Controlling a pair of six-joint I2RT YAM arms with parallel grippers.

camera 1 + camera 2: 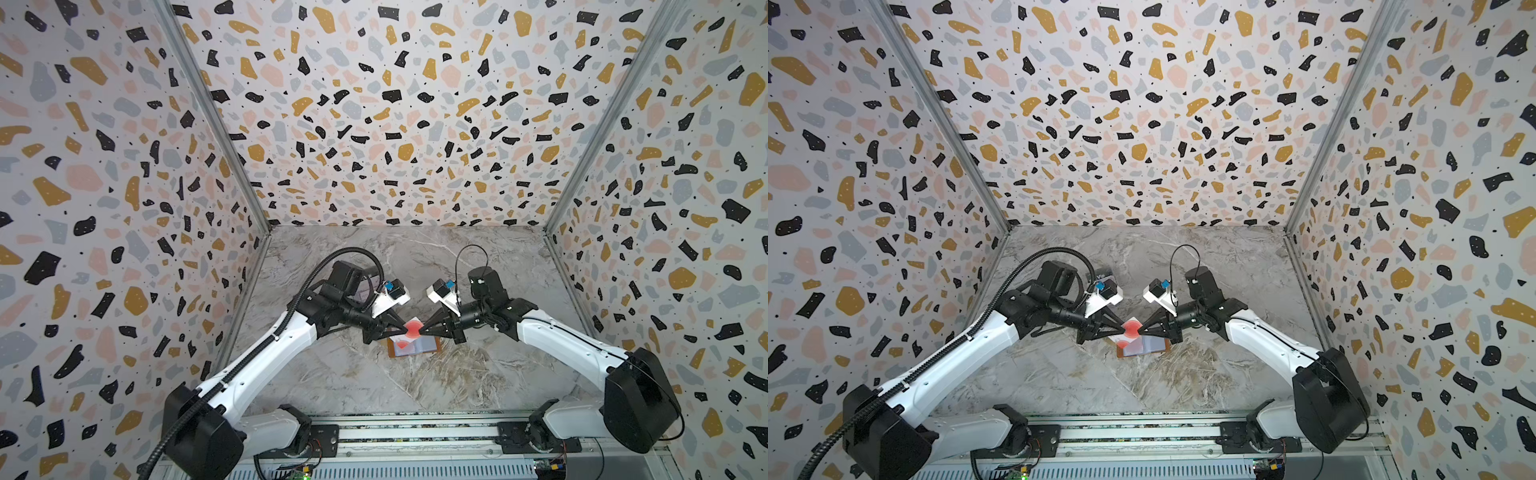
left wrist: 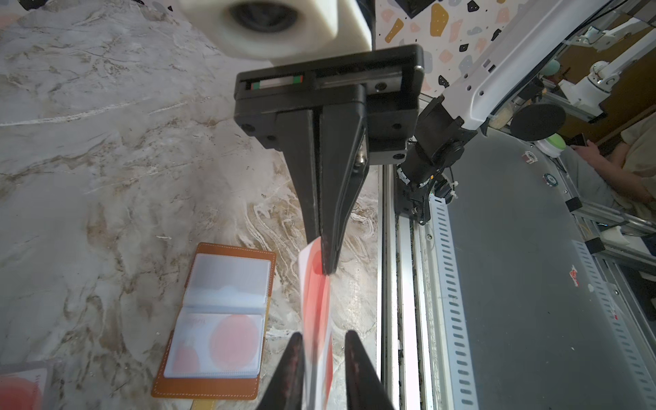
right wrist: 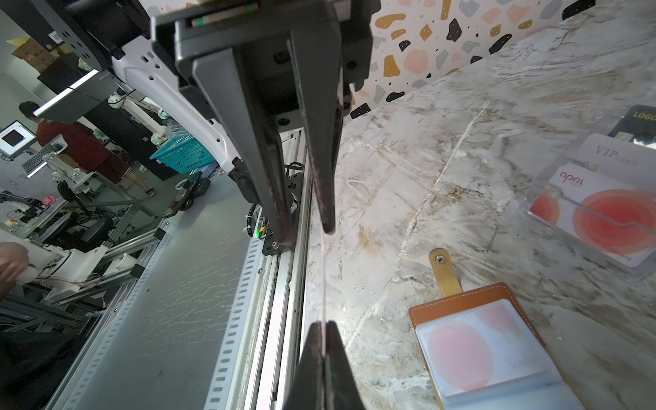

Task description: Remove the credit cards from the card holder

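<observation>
high above the open card holder (image 2: 213, 387), which lies flat on the worktop (image 1: 374, 386), a white red-circled credit card (image 1: 412, 328) is held in the air. the right jaws are pinched shut on one end; the left jaws stand partly open astride the other, contact unclear.

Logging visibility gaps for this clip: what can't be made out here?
Whether the left tool touches the white red-circled plastic card: left wrist view, blurred.
Card count in the tan leather card holder: cloudy sleeves overlap, every view.
Clear plastic case: cut by right wrist view's edge.
</observation>
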